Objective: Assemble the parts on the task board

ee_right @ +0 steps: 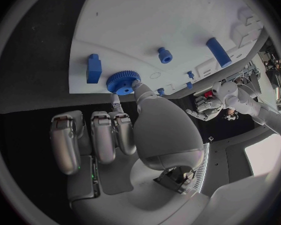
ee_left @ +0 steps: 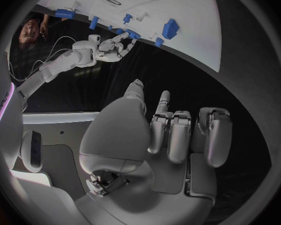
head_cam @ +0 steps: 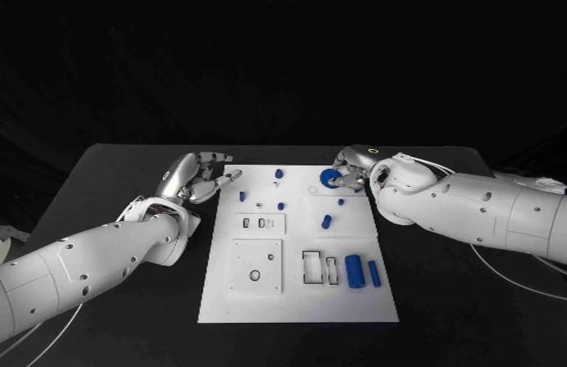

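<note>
A: The task board (head_cam: 296, 293) is seen lying flat in the middle of the black worktop (head_cam: 118, 170), with blue parts scattered over it.

B: And at its far right corner a blue gear (head_cam: 329, 176) is being pinched by the right hand (head_cam: 351, 173). In the right wrist view the gear (ee_right: 123, 81) is caught between the thumb and a fingertip, while the other fingers (ee_right: 103, 135) are kept curled in beside the palm.

A: The gear is held right at the board's surface, just beside a small blue block (ee_right: 93, 68).

B: The left hand (head_cam: 195, 176) is placed at the board's far left edge. Nothing is gripped there, and its fingers (ee_left: 178, 135) are seen curled in.

A: Two long blue cylinders (head_cam: 361, 270) are left lying side by side near the board's right edge.
</note>
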